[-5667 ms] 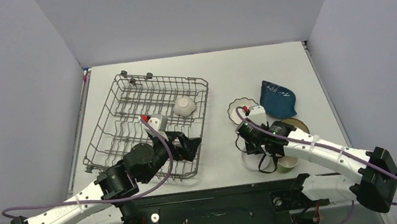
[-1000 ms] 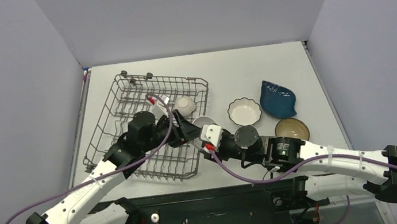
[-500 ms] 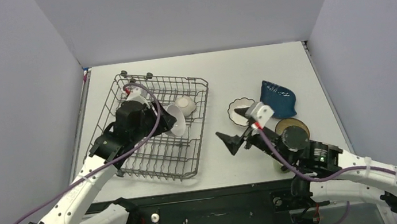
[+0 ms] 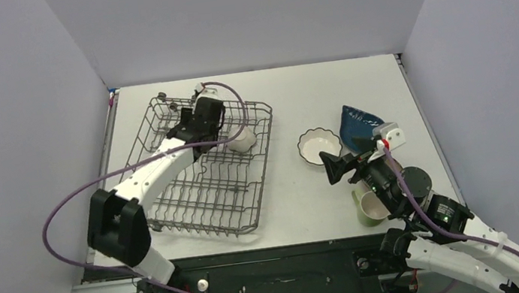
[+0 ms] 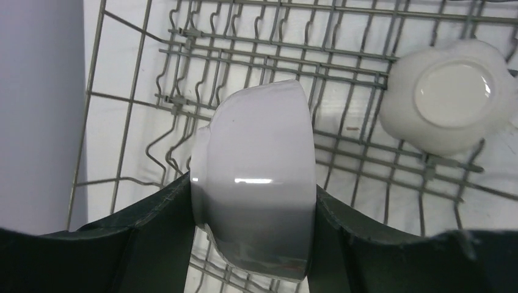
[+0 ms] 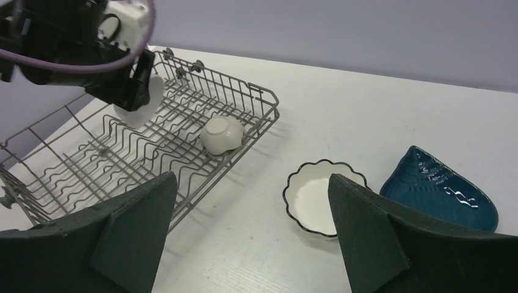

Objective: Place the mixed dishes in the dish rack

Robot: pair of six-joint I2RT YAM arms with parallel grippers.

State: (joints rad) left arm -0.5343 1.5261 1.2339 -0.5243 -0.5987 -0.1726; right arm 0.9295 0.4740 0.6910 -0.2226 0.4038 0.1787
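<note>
White bowl, clamped in the left gripper, hangs over the wire rack (far side); right gripper gapes wide toward the right edge.

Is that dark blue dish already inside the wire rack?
No, the dark blue dish lies on the table beside the white scalloped bowl, outside the dish rack.

The left gripper clamps a plain white bowl on its edge above the dish rack wires. To its right, a small white dish lies upturned in the rack.
</note>
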